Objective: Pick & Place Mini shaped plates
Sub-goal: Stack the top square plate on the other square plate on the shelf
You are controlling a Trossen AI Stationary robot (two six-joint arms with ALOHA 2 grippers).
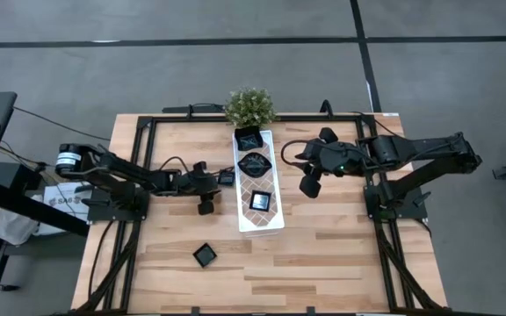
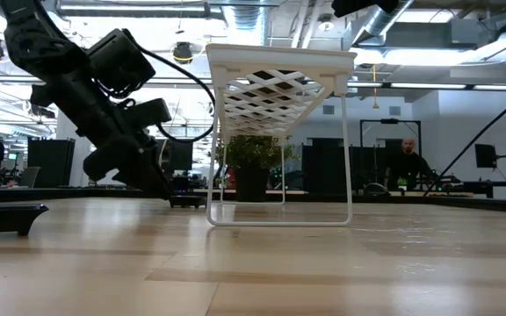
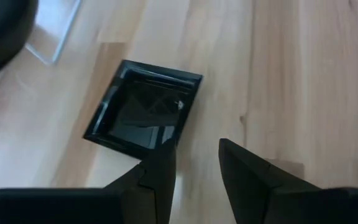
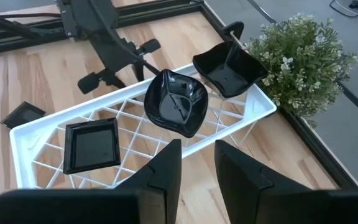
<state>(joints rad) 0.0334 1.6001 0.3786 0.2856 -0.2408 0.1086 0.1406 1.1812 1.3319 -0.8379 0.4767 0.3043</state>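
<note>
Square plate lying at table's 7 o'clock, awaiting pickup; left gripper hovering empty, fingers parted; right gripper waiting at tray's 3 o'clock, fingers parted, empty.

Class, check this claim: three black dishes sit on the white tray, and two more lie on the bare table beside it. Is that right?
Yes. Three black dishes do sit on the white tray, and two more lie on the bare table. The high view shows this.
</note>
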